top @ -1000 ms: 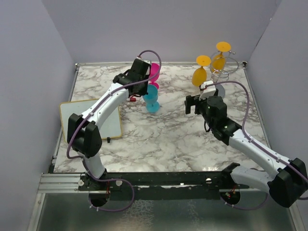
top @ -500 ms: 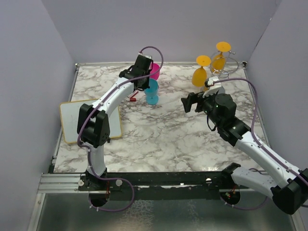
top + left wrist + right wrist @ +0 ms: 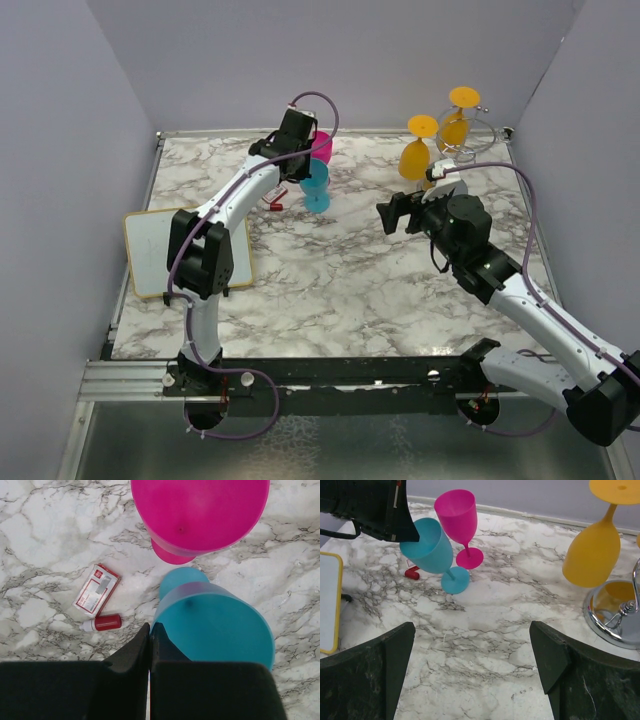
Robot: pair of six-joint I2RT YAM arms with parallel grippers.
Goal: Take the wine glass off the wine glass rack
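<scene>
The table point(image 3: 340, 270) is white marble veined in grey. Far across it, one glass point(image 3: 456, 515) is magenta and the turquoise glass point(image 3: 427, 547) beside it is see-through. Far right, the wine glasses point(image 3: 592, 550) are yellow-orange and the wine glass rack point(image 3: 615, 615) is mirror-bright silver. On the left, the board point(image 3: 160, 250) is white with a yellow edge. The packet point(image 3: 96, 590) is red and white, and the vial point(image 3: 102, 623) is red. My left gripper point(image 3: 150, 630) and right gripper point(image 3: 471, 630) are black.

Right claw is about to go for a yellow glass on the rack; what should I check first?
1. Open, empty right claw: ok.
2. The yellow glass hangs bowl-down from the rack: ok.
3. Bare table between right claw and yellow glass: ok.
4. The left claw far from the rack: ok.
5. The blue glass upright: not ok; tilted, rim pinched by the left claw.
6. How the rack's wire holds the foot: cannot tell.
</scene>
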